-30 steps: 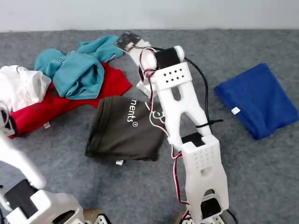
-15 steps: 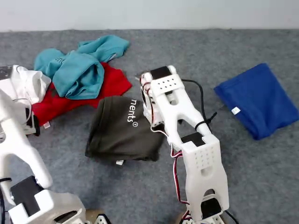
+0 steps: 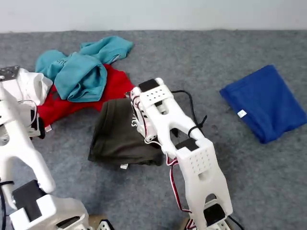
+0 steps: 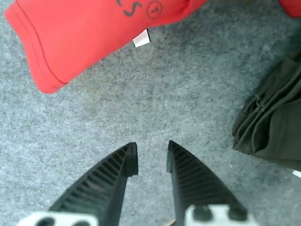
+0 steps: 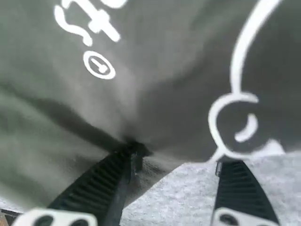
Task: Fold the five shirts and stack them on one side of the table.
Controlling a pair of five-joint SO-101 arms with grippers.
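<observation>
Grey-brown cloth matters most here. The dark shirt (image 3: 115, 136) lies half folded in the middle of the grey table (image 3: 216, 52). The right gripper (image 5: 178, 157) is down at one edge of it, and the shirt spreads away in front of the fingers. Its fingers are partly open and have not pinched anything yet. One fingertip pokes into the cloth and makes it wrinkle. The other sits where the cloth meets the bare table. It may be that the first finger is under the edge, but the close view is too fuzzy to be sure.

The right arm is much the nearer one. The left gripper (image 4: 151, 148) hangs over bare table between the red shirt (image 4: 70, 33) and the dark shirt, with only a thin gap between its fingers and nothing in it.

The blue shirt (image 3: 264, 103) lies folded, well apart on the other side. The teal shirt (image 3: 79, 72) and the white shirt (image 3: 29, 86) are still in a heap with the red one.

White letters (image 5: 89, 21) and a curly white drawing are printed on the dark shirt. A small white tag (image 3: 123, 166) pokes out at its near edge.
</observation>
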